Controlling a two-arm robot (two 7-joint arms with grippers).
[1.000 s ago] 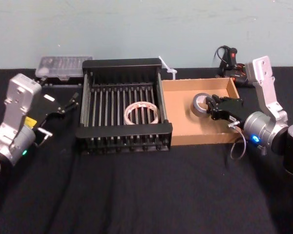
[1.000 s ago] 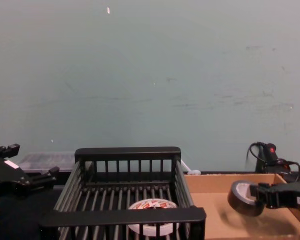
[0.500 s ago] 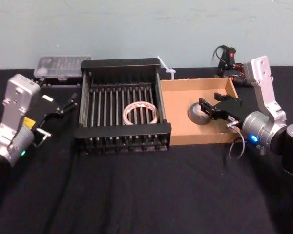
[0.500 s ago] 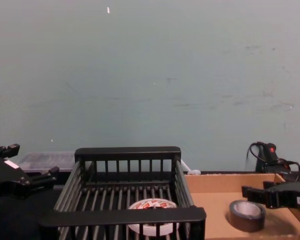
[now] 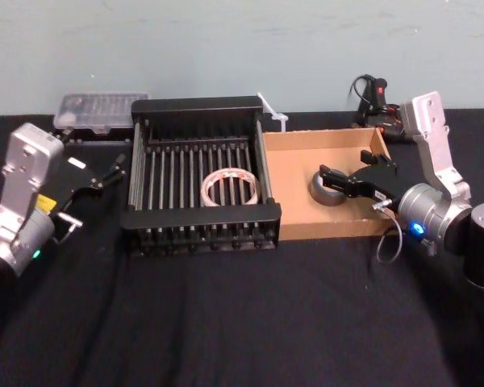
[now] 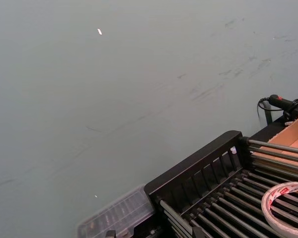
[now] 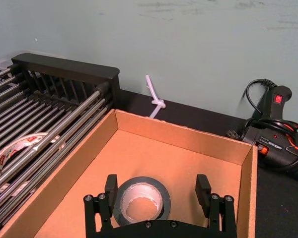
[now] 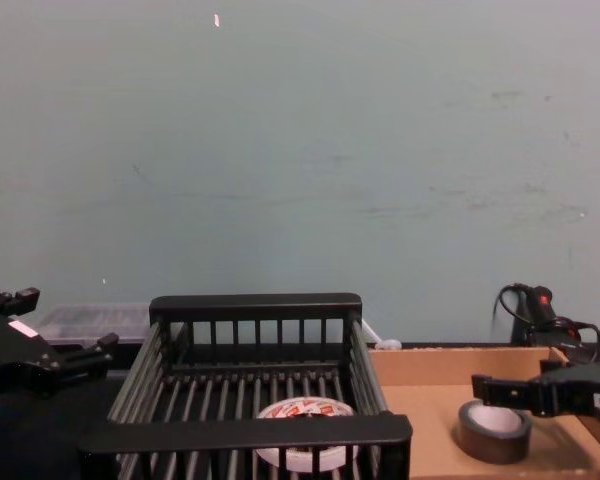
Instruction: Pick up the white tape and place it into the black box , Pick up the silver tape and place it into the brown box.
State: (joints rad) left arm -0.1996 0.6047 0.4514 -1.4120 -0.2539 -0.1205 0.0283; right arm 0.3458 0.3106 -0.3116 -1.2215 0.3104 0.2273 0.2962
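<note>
Right end effector [image 7: 156,191] spread wide around silver tape [image 7: 141,201], holding nothing, tape released flat in brown box [image 7: 188,140]; next: retract upward clear.

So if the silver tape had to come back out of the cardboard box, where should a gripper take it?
Probably from above, across the rim. The silver tape lies flat on the brown box floor, hole upward, walls blocking side approaches. The right gripper hangs open over it.
</note>
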